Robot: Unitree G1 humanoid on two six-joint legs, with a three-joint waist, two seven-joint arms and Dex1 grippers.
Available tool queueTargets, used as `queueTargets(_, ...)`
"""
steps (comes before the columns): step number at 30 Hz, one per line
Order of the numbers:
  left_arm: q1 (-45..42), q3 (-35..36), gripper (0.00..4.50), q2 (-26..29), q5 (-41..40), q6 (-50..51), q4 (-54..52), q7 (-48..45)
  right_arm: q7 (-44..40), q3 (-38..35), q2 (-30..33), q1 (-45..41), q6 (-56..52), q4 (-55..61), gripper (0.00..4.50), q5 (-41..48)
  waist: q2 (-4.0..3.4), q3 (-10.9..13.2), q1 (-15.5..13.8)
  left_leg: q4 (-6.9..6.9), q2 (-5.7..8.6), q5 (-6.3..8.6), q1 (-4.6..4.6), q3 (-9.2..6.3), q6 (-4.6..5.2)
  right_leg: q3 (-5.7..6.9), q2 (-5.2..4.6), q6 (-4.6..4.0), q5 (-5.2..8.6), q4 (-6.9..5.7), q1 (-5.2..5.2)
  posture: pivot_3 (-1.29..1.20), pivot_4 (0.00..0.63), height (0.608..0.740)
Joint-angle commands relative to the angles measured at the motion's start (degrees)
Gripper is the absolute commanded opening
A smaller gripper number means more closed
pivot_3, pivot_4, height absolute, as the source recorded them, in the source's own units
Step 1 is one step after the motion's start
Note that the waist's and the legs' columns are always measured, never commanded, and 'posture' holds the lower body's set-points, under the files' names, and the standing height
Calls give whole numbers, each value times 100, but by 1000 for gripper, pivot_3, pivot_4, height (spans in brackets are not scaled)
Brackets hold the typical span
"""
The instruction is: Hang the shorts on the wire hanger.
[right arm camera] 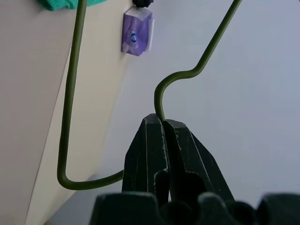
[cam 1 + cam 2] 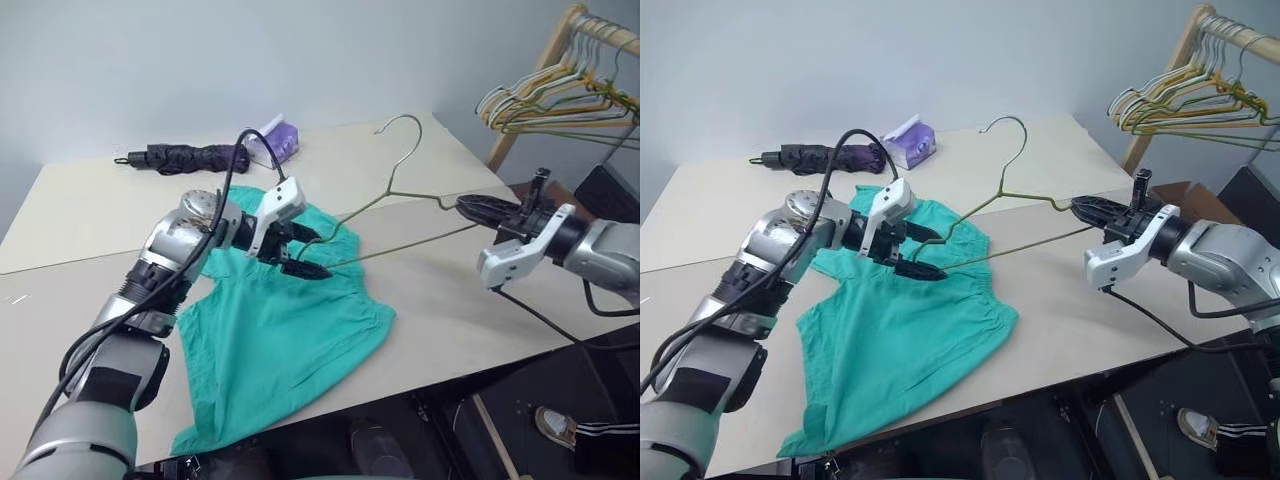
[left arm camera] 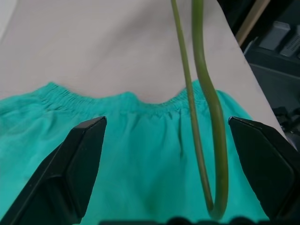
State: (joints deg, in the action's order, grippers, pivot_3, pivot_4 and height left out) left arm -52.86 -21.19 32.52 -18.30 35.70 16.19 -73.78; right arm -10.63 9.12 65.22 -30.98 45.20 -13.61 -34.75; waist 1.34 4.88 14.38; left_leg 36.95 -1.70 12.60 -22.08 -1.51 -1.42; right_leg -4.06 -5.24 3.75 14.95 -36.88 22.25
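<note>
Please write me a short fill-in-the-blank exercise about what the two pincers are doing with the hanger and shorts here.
1. The right pincer is shut on one end of the ____.
2. The left pincer hovers with its jaws ____ over the teal shorts.
3. The wire hanger's far end lies over the shorts' gathered ____.
4. Behind the shorts, beside the purple tissue pack, lies a dark folded ____.

Missing words: wire hanger; open; waistband; umbrella

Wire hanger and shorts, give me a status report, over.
Right gripper shut on wire hanger, lifted. Left gripper open over shorts, hanger's far end between its fingers. Shorts flat on table, nothing blocking.
</note>
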Motion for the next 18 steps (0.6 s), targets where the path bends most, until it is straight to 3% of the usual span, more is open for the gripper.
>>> queueTargets(1, 15, 114, 4115, -55, 37, 88, -208, 29, -82, -300, -21, -193, -47, 193, 0, 139, 0, -1, 36, 0, 0, 0, 1, 0, 0, 0, 0, 0, 0, -2, -1, -199, 5, 740)
queueTargets(14, 109, 309, 51, 45, 96, 158, -285, 104, -160, -308, -271, -586, -142, 81, 0, -44, -5, -4, 80, 0, 2, 0, 8, 0, 0, -4, -2, 1, 0, -11, -3, -172, 17, 740)
queueTargets(18, 114, 433, 17, 89, 82, 187, -336, 162, -199, -282, -331, -661, -55, 40, 0, -22, -5, -4, 64, 0, 3, 0, 8, -2, 1, -3, -2, 1, 0, -11, -3, -164, 16, 740)
